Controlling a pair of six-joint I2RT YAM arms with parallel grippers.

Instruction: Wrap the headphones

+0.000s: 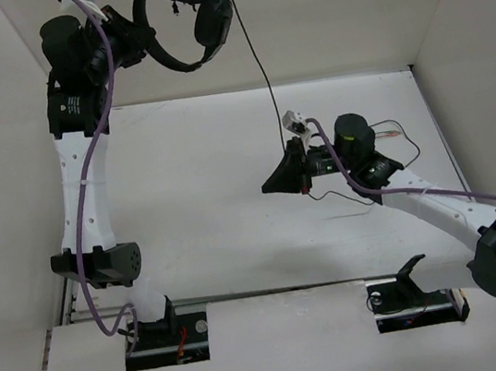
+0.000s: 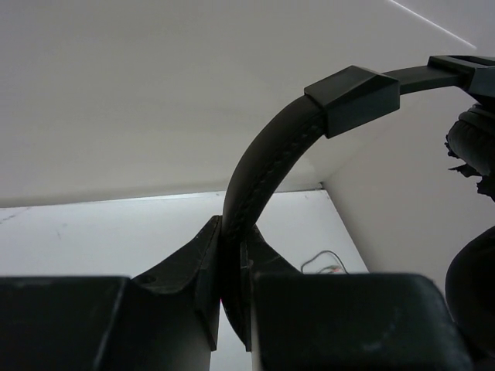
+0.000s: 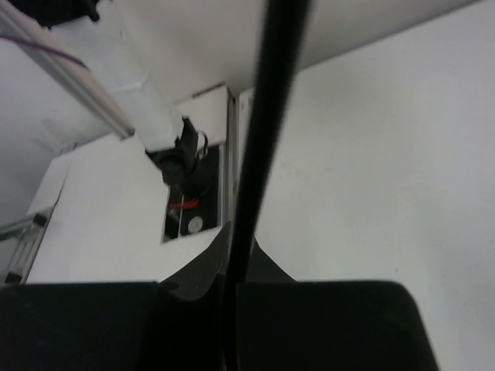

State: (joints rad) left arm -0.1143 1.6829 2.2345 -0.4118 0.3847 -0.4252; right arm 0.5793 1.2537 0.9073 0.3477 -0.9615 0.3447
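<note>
Black headphones (image 1: pixel 204 19): you see one set, headband (image 2: pixel 263 162) clamped in the left fingers (image 2: pixel 189 267), one cord (image 3: pixel 267 116) clamped in the right fingers (image 3: pixel 197 282).

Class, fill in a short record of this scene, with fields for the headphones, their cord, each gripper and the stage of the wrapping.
headphones: held up above the table by the headband
cord: runs from an ear cup down to the right gripper
left gripper: shut on the headband
right gripper: shut on the cord, over the table
wrapping: no turns of cord around the headphones yet
</note>
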